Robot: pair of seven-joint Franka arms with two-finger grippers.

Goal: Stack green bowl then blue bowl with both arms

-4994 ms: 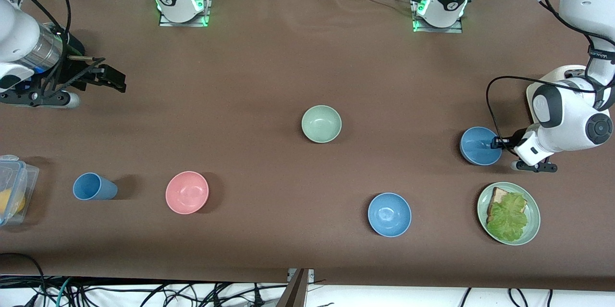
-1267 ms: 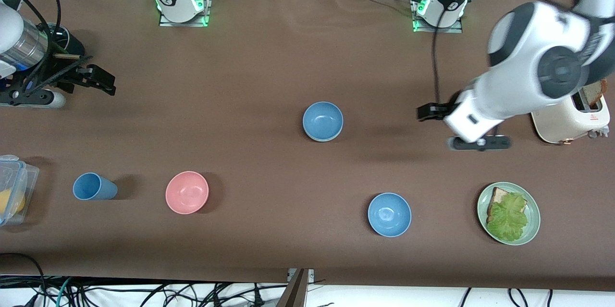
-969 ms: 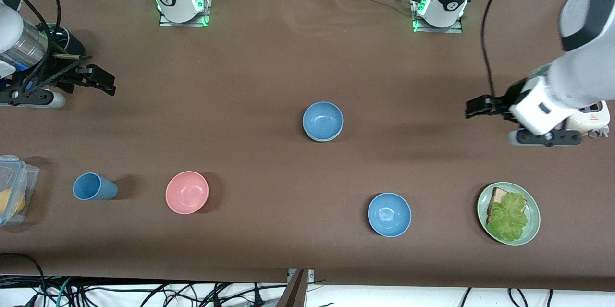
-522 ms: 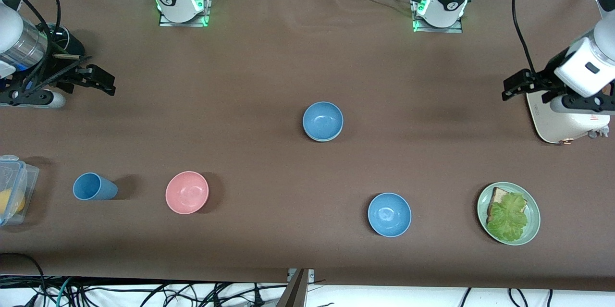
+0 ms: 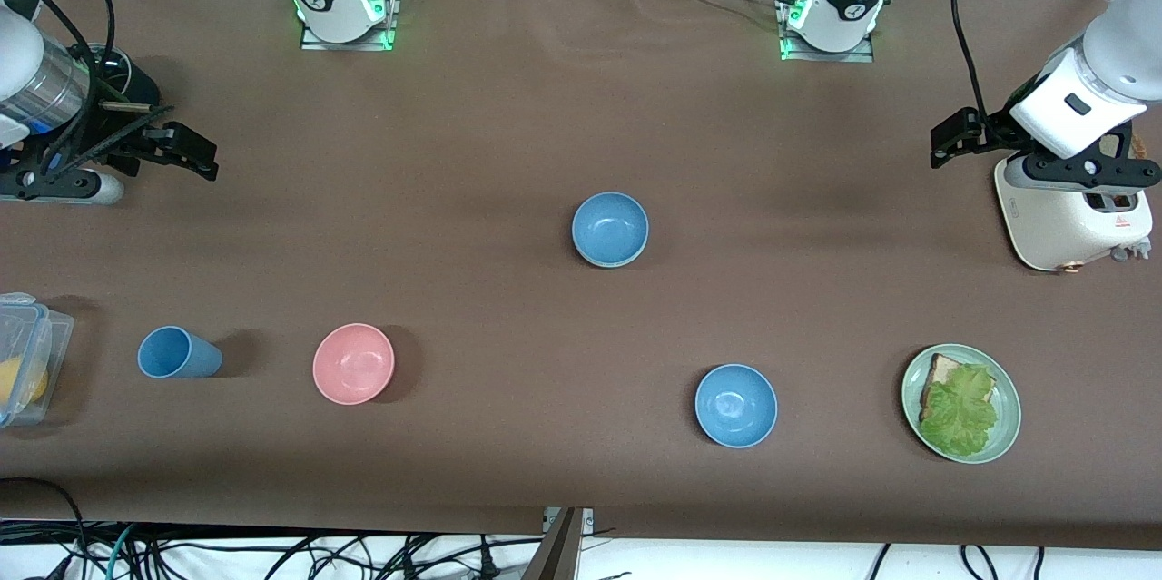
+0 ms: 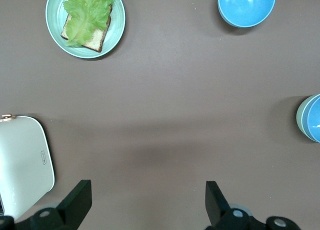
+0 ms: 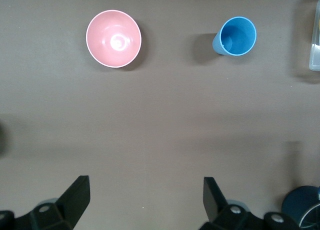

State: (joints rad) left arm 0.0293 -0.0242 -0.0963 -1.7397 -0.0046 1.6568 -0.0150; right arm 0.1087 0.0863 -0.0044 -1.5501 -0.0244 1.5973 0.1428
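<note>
Sitting nested mid-tabletop, blue bowl probably hid green bowl; left end effector and right end effector hung agape, empty.

Left claw spread open and empty in the air, right claw open, waiting.

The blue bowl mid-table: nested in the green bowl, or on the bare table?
Nested. The left wrist view shows the blue bowl inside the green bowl, whose rim peeks out beside it.
</note>
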